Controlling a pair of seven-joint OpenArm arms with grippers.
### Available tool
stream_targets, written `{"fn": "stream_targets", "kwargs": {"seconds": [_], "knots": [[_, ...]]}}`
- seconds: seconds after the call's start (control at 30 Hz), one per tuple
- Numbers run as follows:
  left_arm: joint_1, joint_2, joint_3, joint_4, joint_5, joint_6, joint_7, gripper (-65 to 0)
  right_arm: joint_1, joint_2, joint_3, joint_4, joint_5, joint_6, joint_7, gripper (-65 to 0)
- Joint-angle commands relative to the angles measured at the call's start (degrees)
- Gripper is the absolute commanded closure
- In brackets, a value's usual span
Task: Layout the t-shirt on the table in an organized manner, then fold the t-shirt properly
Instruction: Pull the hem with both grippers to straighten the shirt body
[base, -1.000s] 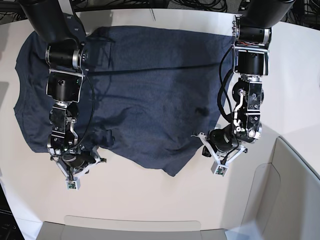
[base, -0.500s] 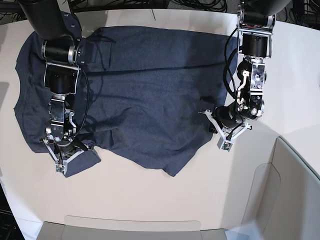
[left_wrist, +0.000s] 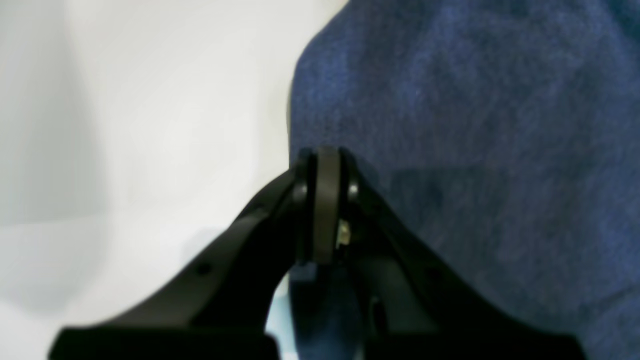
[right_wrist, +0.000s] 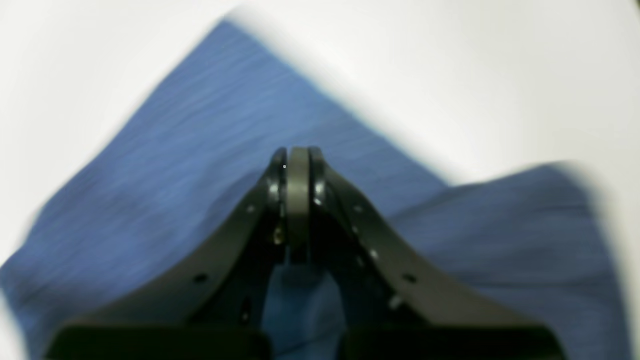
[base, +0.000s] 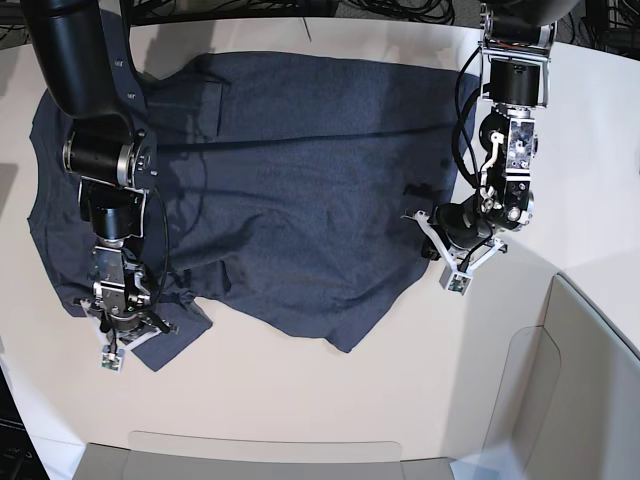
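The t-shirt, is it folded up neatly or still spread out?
Mostly spread out. The t-shirt lies open across the table, with rumpled, uneven edges and one corner flipped over at the lower left, not neatly folded.

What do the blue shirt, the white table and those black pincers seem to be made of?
The t-shirt looks like soft knit cloth, heathered navy: it wrinkles and drapes.
The table looks like a smooth, hard off-white board, perhaps laminate, with soft reflections.
The left gripper and right gripper look like matte black moulded plastic, possibly with rubbery pads; blur leaves that open.
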Motion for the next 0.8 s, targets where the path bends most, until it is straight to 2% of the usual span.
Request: {"fn": "stream_targets", "kwargs": {"seconds": [0.0, 0.13, 0.23, 0.37, 0.47, 0.63, 0.77], "knots": [[-0.4, -0.7, -0.4, 0.7, 0.3, 0.1, 0.6, -0.9, 2.5, 1.3, 0.0, 0.9, -0.2, -1.2, 1.5, 0.0], [-0.1, -1.8, -0.4, 0.7, 0.3, 0.1, 0.6, -0.9, 3.4, 3.1, 0.4, 1.0, -0.1, -4.1, 2.8, 0.0], [1.6, -2.5, -0.5, 0.7, 0.3, 0.4, 0.6, -0.9, 3.7, 3.8, 0.5, 1.1, 0.2, -4.6, 4.0, 0.0], [2.7, -4.5, -0.5, 0.7, 0.3, 0.5, 1.1, -0.9, 2.2, 3.4, 0.6, 4.7, 0.3, -4.6, 5.1, 0.0], [4.1, -5.8, -1.5, 0.7, 0.3, 0.5, 1.2, -0.9, -2.6, 1.7, 0.6, 10.5, 1.8, -4.6, 5.1, 0.0], [6.1, -7.1, -8.2, 1.7, 0.3, 0.2, 1.2, -1.0, -13.8, -0.5, 0.4, 27.1, 8.8, -4.5, -2.4, 0.0], [9.7, -6.8, -14.6, 12.1, -0.2, 0.0, 0.5, -1.0, -25.1, -1.3, 0.0, 44.1, 13.5, -4.5, -8.6, 0.0]]}}
